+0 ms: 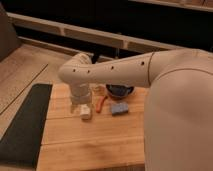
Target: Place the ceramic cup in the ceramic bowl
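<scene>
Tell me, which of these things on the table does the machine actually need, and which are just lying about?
Needed: ceramic cup; ceramic bowl; the tool, open, just above the cup.
Lying about: small orange-red thing; blue block; black mat.

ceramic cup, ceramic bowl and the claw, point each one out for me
ceramic cup [86, 112]: camera view, its cream side
ceramic bowl [120, 90]: camera view, its bluish inside
claw [82, 103]: camera view, its lower end, just above the ceramic cup
</scene>
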Available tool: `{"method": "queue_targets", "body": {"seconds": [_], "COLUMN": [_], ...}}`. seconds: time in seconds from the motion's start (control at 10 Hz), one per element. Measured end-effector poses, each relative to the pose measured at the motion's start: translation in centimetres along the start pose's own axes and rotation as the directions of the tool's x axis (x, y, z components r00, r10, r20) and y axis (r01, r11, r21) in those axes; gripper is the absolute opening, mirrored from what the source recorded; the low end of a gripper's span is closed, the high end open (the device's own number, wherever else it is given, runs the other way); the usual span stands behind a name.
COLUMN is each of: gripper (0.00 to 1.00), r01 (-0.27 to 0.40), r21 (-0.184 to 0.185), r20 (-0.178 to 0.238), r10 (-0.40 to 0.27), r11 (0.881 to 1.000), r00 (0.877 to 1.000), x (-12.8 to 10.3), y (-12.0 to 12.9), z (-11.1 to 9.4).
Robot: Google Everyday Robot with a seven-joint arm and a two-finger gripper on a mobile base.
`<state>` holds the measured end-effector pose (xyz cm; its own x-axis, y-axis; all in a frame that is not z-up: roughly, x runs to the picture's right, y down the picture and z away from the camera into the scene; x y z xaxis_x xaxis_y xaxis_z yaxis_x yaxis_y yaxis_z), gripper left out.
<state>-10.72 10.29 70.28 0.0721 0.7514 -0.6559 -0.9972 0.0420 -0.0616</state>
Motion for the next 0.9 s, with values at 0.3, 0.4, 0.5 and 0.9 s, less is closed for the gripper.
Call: {"method": "queue_targets", "body": {"seconds": [0.3, 0.4, 0.5, 0.9], "gripper": [0.65, 0.65, 0.65, 0.65], "r01": [0.004, -0.012, -0.001, 0.047], "r21": [0.002, 0.004, -0.001, -0.027], "r20": [0.066, 0.134, 0.191, 0.348], "r10": [-0.004, 0.011, 0.001, -0.035], "r11": [1.0, 1.0, 1.0, 0.999], "r00": [0.998, 0.991, 0.982, 0.937], "x": [-2.1, -4.8, -7.3, -13.9], "y": [-0.1, -0.9, -1.3, -3.4], "z": [-1.4, -2.8, -3.9, -7.6]}}
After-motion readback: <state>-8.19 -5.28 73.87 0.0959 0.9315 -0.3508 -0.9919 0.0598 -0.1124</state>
